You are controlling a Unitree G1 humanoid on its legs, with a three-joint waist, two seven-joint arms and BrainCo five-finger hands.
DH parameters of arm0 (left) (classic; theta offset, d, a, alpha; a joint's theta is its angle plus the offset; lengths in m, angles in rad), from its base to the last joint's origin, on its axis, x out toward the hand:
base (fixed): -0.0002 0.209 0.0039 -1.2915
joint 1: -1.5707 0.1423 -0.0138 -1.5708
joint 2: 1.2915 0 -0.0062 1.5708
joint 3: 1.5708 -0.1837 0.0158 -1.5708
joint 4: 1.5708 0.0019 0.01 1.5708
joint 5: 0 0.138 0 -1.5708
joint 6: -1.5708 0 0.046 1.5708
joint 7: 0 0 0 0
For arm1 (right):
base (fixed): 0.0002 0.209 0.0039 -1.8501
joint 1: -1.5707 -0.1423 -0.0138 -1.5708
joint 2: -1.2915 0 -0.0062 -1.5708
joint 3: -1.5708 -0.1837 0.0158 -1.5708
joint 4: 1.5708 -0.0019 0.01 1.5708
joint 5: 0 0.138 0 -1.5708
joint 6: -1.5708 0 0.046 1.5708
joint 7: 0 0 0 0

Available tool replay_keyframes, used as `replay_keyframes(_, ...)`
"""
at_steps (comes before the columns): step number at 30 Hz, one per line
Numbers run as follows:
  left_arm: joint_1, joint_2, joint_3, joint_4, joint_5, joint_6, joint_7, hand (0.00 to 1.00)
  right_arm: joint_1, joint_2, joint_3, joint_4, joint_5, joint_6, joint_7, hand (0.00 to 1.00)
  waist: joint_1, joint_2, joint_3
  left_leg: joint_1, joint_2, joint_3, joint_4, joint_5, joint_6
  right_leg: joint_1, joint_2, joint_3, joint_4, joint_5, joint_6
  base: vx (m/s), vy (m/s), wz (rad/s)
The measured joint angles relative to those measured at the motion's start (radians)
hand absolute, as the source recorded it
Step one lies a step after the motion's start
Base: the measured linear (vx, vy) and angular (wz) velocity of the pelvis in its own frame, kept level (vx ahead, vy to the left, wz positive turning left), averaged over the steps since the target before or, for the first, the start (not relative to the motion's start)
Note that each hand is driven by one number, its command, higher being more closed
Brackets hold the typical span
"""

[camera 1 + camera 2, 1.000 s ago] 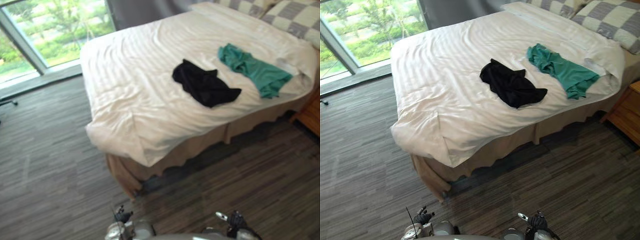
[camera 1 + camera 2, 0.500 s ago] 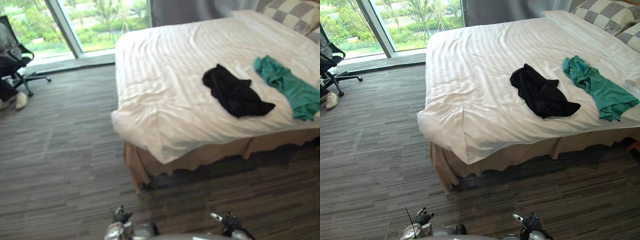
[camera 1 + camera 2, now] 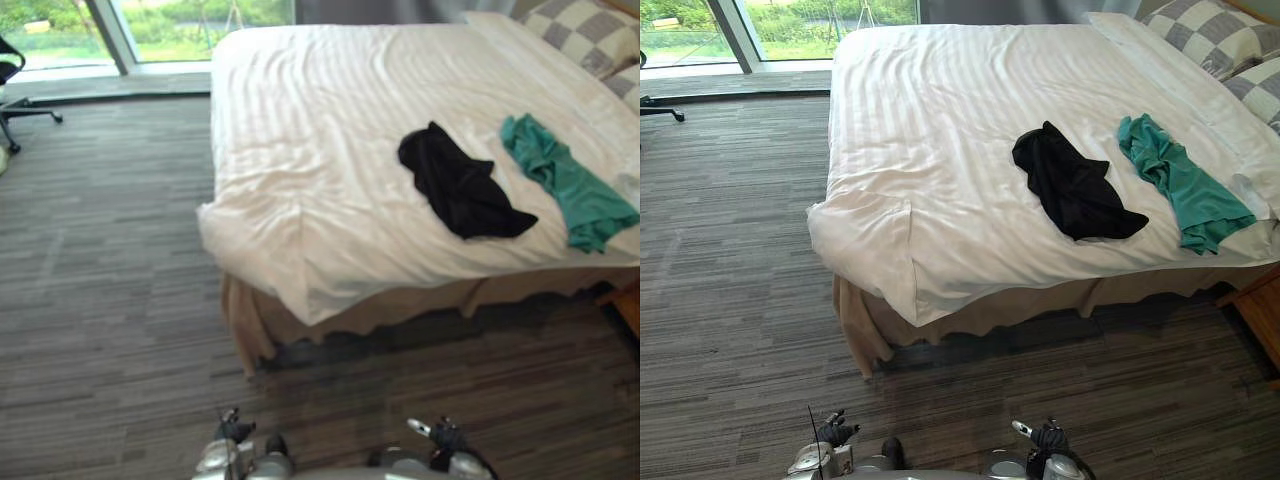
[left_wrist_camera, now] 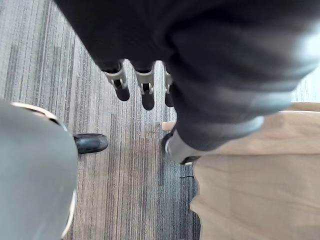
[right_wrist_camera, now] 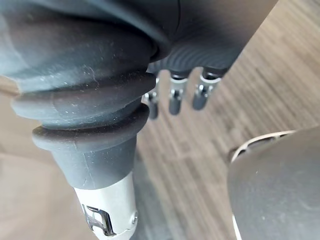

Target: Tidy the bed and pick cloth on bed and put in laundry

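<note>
Right eye view: black cloth [image 3: 1072, 190] near bedside [image 3: 1040, 268]

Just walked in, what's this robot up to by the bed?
It stands on the floor short of the bed, not yet touching anything. A black cloth and a green cloth lie on the white cover. Its left hand and right hand hang open, holding nothing.

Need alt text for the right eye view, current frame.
A white bed with two garments lying apart on it: a crumpled black cloth near the middle and a teal cloth to its right, nearer the checked pillows. Grey striped floor lies before it, a window beyond.
</note>
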Motion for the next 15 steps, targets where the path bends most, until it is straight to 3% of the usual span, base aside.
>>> replay_keyframes(7, 0.001, -0.004, 0.037, 0.017, -0.012, -0.008, 0.002, 0.0, 0.001, 0.003, 0.001, 0.005, -0.001, -0.001, -0.001, 0.0, -0.005, 0.001, -0.003, 0.017, -0.005, -0.01, -0.009, 0.0, 0.0, 0.039, 0.001, -0.006, -0.041, 0.016, -0.001, -0.02, 0.011, 0.05)
replay_keyframes(12, 0.014, 0.012, 0.272, 0.023, -0.177, -0.009, 0.026, 0.0, 0.008, -0.001, -0.008, 0.009, 0.0, -0.004, -0.003, 0.0, -0.008, 0.012, -0.009, 0.01, -0.005, -0.03, -0.01, 0.003, -0.001, 0.052, 0.004, -0.024, -0.076, 0.028, 0.004, -0.08, 0.004, 0.09)
replay_keyframes(15, 0.019, 0.08, 0.473, 0.022, -0.298, -0.012, 0.053, 0.0, 0.032, -0.012, -0.022, 0.01, 0.0, -0.006, -0.004, 0.0, -0.005, 0.018, -0.031, -0.004, -0.005, -0.038, -0.01, 0.003, -0.002, 0.055, 0.007, -0.036, -0.095, 0.026, 0.001, -0.02, -0.013, 0.17)
